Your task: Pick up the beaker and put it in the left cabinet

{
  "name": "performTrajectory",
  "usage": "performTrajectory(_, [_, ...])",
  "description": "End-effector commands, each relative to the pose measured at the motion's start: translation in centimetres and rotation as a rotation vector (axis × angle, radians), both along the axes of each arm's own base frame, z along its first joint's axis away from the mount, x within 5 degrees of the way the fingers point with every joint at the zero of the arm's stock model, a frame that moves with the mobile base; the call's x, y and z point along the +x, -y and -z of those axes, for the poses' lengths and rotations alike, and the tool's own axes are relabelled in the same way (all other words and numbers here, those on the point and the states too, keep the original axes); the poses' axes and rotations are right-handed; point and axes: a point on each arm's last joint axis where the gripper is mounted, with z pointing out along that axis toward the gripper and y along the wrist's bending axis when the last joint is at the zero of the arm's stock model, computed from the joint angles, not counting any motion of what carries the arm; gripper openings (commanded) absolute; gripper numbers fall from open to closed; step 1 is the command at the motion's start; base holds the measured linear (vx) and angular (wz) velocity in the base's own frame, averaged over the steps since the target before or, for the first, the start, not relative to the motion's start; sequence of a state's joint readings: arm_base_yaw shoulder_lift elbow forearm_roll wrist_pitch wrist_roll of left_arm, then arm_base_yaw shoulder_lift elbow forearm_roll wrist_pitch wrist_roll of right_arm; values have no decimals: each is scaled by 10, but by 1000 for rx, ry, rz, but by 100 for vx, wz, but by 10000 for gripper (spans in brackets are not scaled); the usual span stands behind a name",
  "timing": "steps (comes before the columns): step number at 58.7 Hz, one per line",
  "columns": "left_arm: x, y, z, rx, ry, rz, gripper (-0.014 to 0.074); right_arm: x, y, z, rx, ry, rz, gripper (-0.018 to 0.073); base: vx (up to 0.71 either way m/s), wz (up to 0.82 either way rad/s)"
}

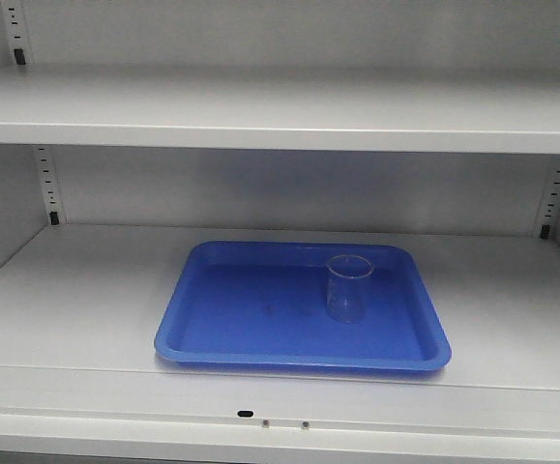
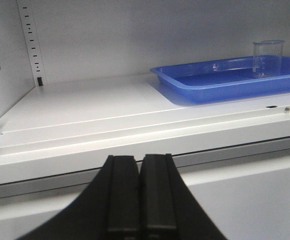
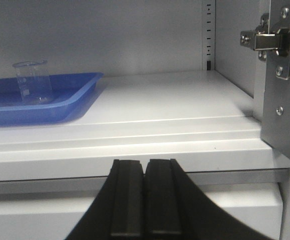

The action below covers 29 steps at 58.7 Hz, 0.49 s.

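The clear glass beaker (image 1: 348, 287) stands upright in the right part of a blue tray (image 1: 212, 333) on the lower shelf (image 1: 76, 290) of the light grey cabinet. It also shows in the left wrist view (image 2: 268, 58) and in the right wrist view (image 3: 32, 81). My left gripper (image 2: 139, 159) is shut and empty, below and in front of the shelf edge, left of the tray. My right gripper (image 3: 145, 163) is shut and empty, below the shelf edge, right of the tray. Neither gripper shows in the front view.
An upper shelf (image 1: 280, 111) spans the cabinet above. Slotted uprights (image 1: 45, 184) stand at the back corners. A door hinge (image 3: 271, 40) sits on the cabinet's right side panel, close to my right gripper. A closed lower front panel (image 2: 235, 195) lies below the shelf.
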<state>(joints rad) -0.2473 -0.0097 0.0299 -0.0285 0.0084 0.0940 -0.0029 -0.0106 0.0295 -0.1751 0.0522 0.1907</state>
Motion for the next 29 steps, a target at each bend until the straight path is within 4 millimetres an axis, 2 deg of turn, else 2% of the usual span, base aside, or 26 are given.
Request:
performTrajectory(1, [-1,0,-3,-31,82,4,1,-1,-1,-5,-21,82,-8,-9,0,0])
performTrajectory(29, [-1,0,-3,-31,82,4,1,-1,-1,-5,-21,81,-8,-9,0,0])
